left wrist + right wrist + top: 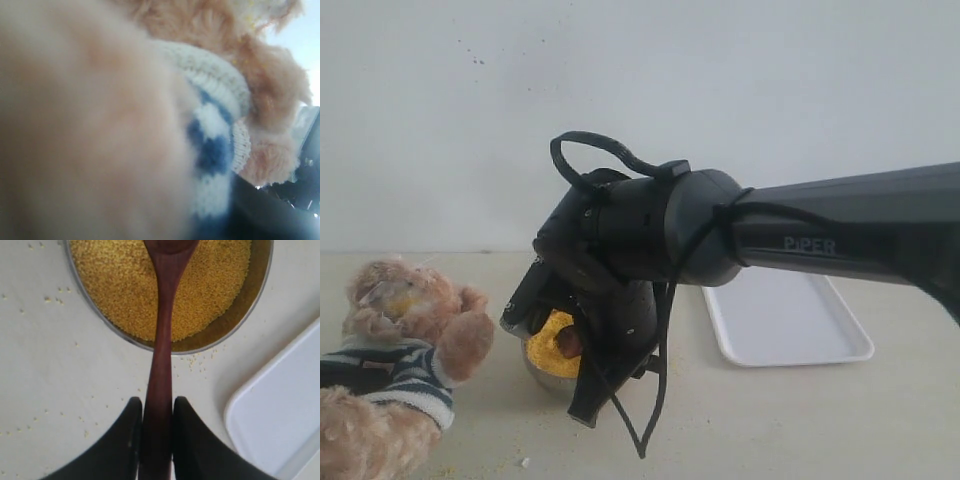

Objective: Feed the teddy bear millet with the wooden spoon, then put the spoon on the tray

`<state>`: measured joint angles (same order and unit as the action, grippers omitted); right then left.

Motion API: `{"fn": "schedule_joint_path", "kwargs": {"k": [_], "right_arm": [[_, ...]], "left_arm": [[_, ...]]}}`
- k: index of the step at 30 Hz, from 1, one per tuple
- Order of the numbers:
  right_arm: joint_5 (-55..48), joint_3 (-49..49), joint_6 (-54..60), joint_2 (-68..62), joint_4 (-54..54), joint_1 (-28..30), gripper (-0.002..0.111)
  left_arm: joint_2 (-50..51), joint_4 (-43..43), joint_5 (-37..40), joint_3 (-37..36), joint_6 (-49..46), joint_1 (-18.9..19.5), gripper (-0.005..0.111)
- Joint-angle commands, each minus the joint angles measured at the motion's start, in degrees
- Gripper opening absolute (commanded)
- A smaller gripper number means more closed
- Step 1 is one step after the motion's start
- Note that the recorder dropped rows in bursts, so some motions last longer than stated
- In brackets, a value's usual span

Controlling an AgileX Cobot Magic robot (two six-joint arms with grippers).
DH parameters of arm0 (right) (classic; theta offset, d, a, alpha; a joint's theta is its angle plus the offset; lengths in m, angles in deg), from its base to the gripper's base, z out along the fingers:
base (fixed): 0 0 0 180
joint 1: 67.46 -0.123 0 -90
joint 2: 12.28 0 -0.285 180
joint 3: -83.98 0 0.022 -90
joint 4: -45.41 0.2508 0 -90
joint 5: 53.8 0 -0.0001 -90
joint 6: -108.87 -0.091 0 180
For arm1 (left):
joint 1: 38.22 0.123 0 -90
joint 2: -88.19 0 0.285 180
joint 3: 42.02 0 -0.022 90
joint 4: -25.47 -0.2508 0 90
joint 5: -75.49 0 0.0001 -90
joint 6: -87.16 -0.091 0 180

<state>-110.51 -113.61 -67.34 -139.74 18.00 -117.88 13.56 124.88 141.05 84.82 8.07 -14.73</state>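
The right arm (840,235) reaches in level from the right of the exterior view, its long dark forearm ending in a bulky rounded wrist (660,235) that bends downward. A black cable (595,150) loops above the wrist and hangs slack beneath it. The right gripper (157,402) points down along the wooden spoon (161,340). Its two black fingers (120,440) press against either side of the handle's rear end, one on each flank, with the spoon's bowl reaching out ahead of the fingertips. The left arm is outside the exterior view, and only one dark finger of its gripper can be made out in its own wrist view.
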Motion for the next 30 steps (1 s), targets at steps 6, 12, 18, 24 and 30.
{"fn": "schedule_joint_path", "kwargs": {"k": [6,12,18,24,30], "right_arm": [[-0.8,-0.5,-2.4,0.4,1.6,0.1,0.000],[-0.9,-0.5,-3.3,1.8,2.1,0.2,0.000],[-0.1,-0.5,-0.4,1.8,7.2,0.2,0.000],[-0.2,-0.5,-0.9,1.8,7.6,0.2,0.000],[0.2,-0.5,-1.8,1.8,7.4,0.2,0.000]], "left_arm": [[-0.2,0.5,1.7,0.4,0.3,-0.1,0.004],[-0.2,0.5,1.5,0.4,0.3,-0.1,0.004],[-0.2,0.5,1.5,0.4,0.3,-0.1,0.004],[-0.2,0.5,1.5,0.4,0.3,-0.1,0.004],[-0.2,0.5,1.5,0.4,0.3,-0.1,0.004]]}}
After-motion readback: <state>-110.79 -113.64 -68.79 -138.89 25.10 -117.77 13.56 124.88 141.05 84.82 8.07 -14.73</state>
